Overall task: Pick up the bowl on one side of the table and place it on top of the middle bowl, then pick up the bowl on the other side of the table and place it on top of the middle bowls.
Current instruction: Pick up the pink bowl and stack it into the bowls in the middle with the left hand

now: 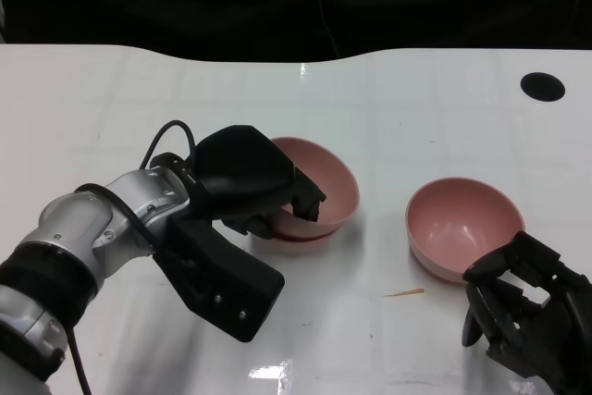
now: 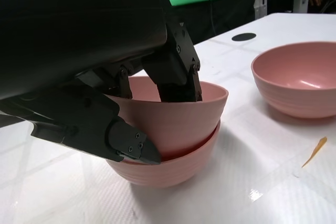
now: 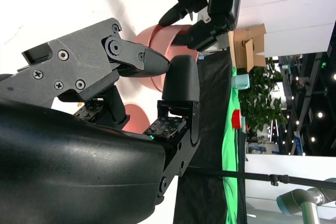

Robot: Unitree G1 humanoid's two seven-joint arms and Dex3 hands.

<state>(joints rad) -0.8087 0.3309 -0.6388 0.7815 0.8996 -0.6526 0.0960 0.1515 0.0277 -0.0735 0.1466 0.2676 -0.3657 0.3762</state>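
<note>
Leftmost, I saw my left hand [image 1: 254,182] pinching the near wall of a pink plastic bowl [image 2: 181,124], fingers [image 2: 176,72] hooked inside the rim and the thumb pressed against the outside. That held bowl sat tilted inside a second pink plastic bowl [image 2: 168,169] of the same shape, which rested on the glossy white surface [image 1: 370,117] near the middle; the upper one was not seated level, its rim riding higher on one side. Further right, a small orange sliver [image 1: 404,293] lay on the surface between the stack and a third pink bowl [image 1: 458,224], which stood upright and well apart from the stacked pair. Just beside that bowl's near rim I had my right hand [image 1: 523,307], its black fingers curled inward and holding nothing, close to the rim, though I could not tell whether they touched it. A round black hole [image 1: 542,86] marked the far right of the surface.
</note>
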